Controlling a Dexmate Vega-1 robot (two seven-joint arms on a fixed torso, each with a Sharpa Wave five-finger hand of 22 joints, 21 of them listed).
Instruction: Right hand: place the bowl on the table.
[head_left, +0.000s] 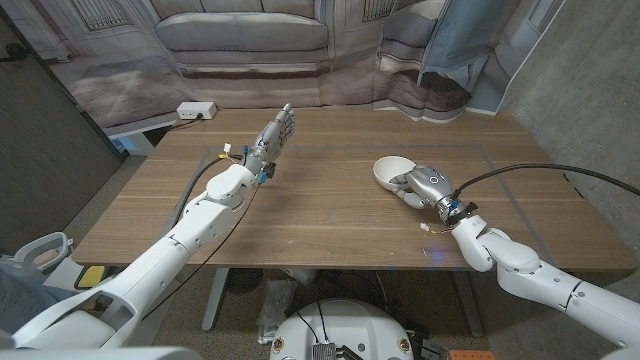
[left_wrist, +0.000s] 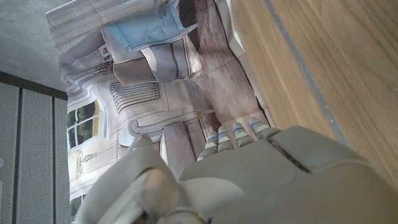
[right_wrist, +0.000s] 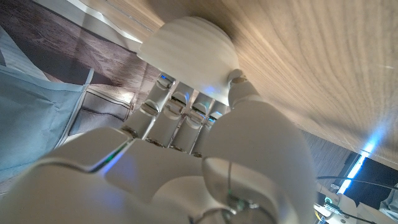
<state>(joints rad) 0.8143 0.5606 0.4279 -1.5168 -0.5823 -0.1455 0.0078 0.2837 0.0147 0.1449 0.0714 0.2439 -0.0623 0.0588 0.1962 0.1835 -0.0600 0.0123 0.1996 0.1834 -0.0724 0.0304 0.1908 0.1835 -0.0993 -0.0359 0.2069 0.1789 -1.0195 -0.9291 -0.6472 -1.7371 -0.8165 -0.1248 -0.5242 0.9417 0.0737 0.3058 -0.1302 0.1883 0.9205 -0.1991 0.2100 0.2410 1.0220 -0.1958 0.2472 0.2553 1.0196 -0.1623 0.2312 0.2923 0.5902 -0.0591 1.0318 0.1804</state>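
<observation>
— What is the right hand (head_left: 425, 184) doing?

— It grips the white bowl (head_left: 392, 171) at its near rim. In the right wrist view the fingers (right_wrist: 166, 115) reach inside the bowl and the thumb presses on its outer wall, so the bowl is held.

— Is the bowl down on the tabletop (head_left: 330, 205)?

— It sits right of the middle, tilted, with its opening partly showing from the head view. Whether its base touches the wood I cannot tell; the hand hides the near side.

— And the inside of the bowl?

— Too small to make out from the head view; the wrist view shows only its outside.

— The left hand (head_left: 274, 135)?

— Raised over the far left part of the tabletop, fingers straight and apart, holding nothing. In the left wrist view its (left_wrist: 261, 180) palm side covers the lower picture, and only the fingertips (left_wrist: 239, 130) stick out past it.

— Anything else?

— A white power strip (head_left: 196, 110) lies on the tabletop at its far left corner.
</observation>
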